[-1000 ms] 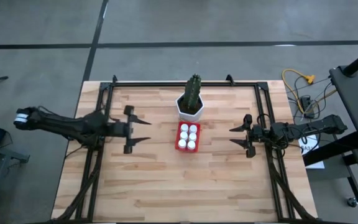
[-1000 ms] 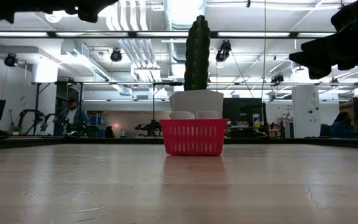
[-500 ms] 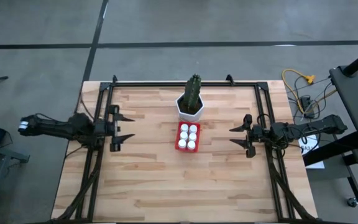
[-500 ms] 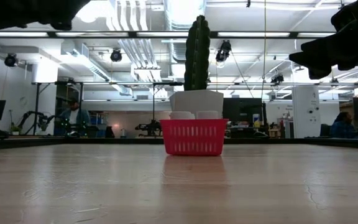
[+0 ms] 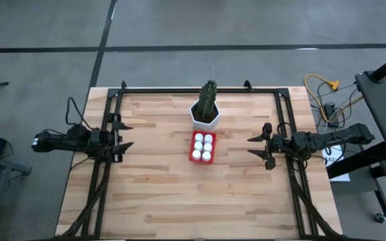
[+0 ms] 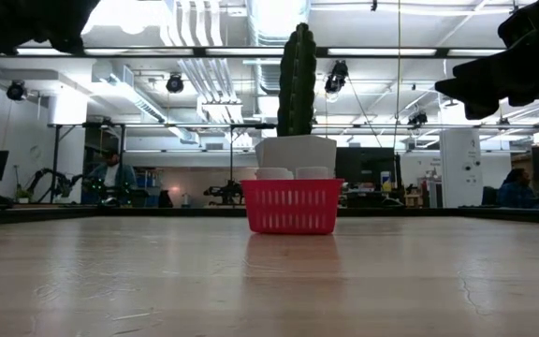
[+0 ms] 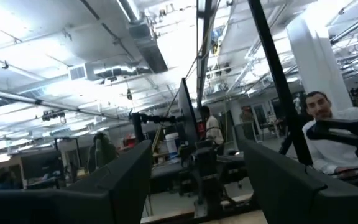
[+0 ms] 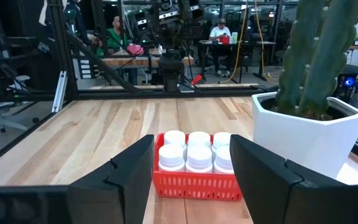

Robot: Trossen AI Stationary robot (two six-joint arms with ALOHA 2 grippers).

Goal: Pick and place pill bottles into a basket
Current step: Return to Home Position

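1. Wooden table [image 5: 179,201], pale planks edged by a black metal frame [image 5: 179,89], fills the overhead view. In the level view a lit workshop lies beyond it, with a person [image 6: 110,174] seated at far left.
2. Reaching in from the left, the left arm holds its left gripper [image 5: 122,135] over the frame rail at the table's left edge, well apart from the basket. Its fingers are spread wide and hold nothing. Its wrist camera looks tilted upward into the room, not at the tabletop.
3. On the opposite side, the right gripper [image 5: 252,146] hangs above the table to the right of the basket, apart from it and pointing toward it. Its fingers [image 8: 117,180] are spread wide and empty, and its wrist view shows the basket framed between them.
4. A green cactus [image 5: 209,97] stands upright in a white hexagonal pot [image 5: 197,119] at mid-table, toward the back edge.
5. The red basket [image 6: 291,217] sits on the table's centre, just in front of the pot. Whether the two touch cannot be told.
6. Six white pill bottles [image 5: 207,147] stand upright inside the basket in two rows of three. Their round caps rise above the mesh rim.
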